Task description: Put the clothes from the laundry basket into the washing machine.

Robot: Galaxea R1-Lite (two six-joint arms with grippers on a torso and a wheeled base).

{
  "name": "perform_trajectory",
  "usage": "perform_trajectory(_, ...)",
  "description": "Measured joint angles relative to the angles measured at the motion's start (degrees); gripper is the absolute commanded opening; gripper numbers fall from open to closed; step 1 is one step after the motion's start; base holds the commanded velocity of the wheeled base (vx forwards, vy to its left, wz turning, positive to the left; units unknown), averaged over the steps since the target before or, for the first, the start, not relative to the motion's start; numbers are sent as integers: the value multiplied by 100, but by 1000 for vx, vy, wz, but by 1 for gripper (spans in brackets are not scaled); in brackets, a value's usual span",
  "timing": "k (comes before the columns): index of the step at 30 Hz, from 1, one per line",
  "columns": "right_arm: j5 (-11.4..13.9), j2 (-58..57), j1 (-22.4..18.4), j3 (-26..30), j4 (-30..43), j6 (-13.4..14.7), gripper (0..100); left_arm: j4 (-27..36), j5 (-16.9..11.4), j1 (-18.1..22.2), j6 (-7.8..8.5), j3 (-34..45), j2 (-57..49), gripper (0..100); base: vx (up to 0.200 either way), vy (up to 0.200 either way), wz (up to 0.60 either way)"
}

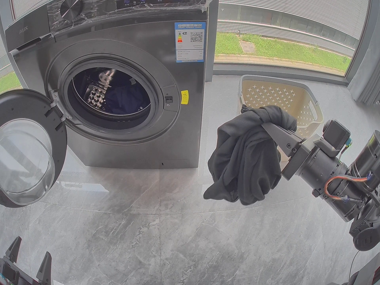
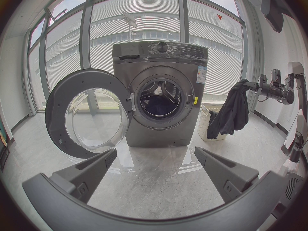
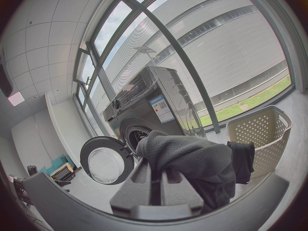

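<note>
My right gripper (image 1: 268, 126) is shut on a dark grey garment (image 1: 245, 159) that hangs in the air in front of the cream laundry basket (image 1: 295, 95), to the right of the washing machine (image 1: 118, 76). The same garment (image 3: 192, 158) drapes over the shut fingers (image 3: 171, 183) in the right wrist view, with a second dark cloth (image 3: 243, 161) hanging over the basket (image 3: 266, 135) rim. The machine's round door (image 1: 25, 147) stands swung open to the left, and dark clothing (image 1: 124, 97) lies inside the drum. My left gripper (image 2: 154, 164) is open, low and well in front of the machine (image 2: 160, 93).
Grey marble floor (image 1: 158, 226) spreads between me and the machine. Large windows (image 1: 293, 16) run behind the basket, with a curtain (image 1: 364, 80) at the far right. The open door reaches out over the floor on the left.
</note>
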Motion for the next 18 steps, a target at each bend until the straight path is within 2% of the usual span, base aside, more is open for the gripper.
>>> perform_trajectory(18,7,-5,-61,-5,0,7,0,0,-2,-2,-5,0,-2,100,0,200,0)
